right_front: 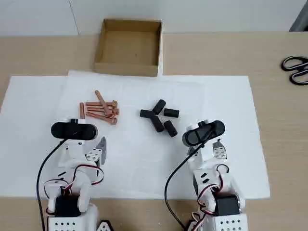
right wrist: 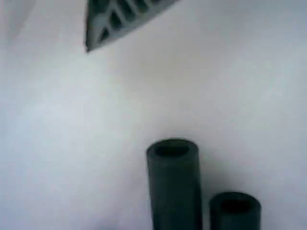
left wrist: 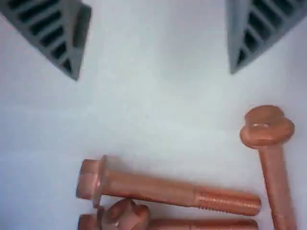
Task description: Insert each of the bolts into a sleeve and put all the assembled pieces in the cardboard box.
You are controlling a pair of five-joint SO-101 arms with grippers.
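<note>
While both arms stood at the near edge of the white sheet (right_front: 134, 159), all the parts lay loose on it.

Bolts (right_front: 99, 109): copper-coloured, in a loose heap on the sheet's left half. Most lay side by side and one lay slantwise over them.

Sleeves (right_front: 160, 117): black and short, clustered near the sheet's middle, apart from the bolts. No bolt sat in any sleeve.

Cardboard box (right_front: 126, 68): open-topped, on the table (right_front: 216, 53) at the sheet's far edge, its bare floor showing.

Left gripper (left wrist: 152, 72): hung over the sheet just short of the bolt heap. Its fingers (left wrist: 57, 33) were spread wide with bare paper between them, and they held nothing. The left wrist view showed a first bolt (left wrist: 168, 191) lying whole on its side. A second bolt (left wrist: 268, 143) stood at an angle to it, head toward the gripper, and the two did not touch.

Right gripper (right_front: 217, 145): sat just short of the sleeves, a little to their right. The right wrist view showed one finger (right wrist: 120, 19) with bare paper beside it and its partner out of frame. The jaws were therefore parted, by an amount I could not tell, and they gripped nothing. A first sleeve (right wrist: 173, 187) and a second sleeve (right wrist: 235, 211) lay just beside each other, open ends toward the camera.

Scissors (right_front: 296, 69): on the bare table at the right, well apart from the sheet.
</note>
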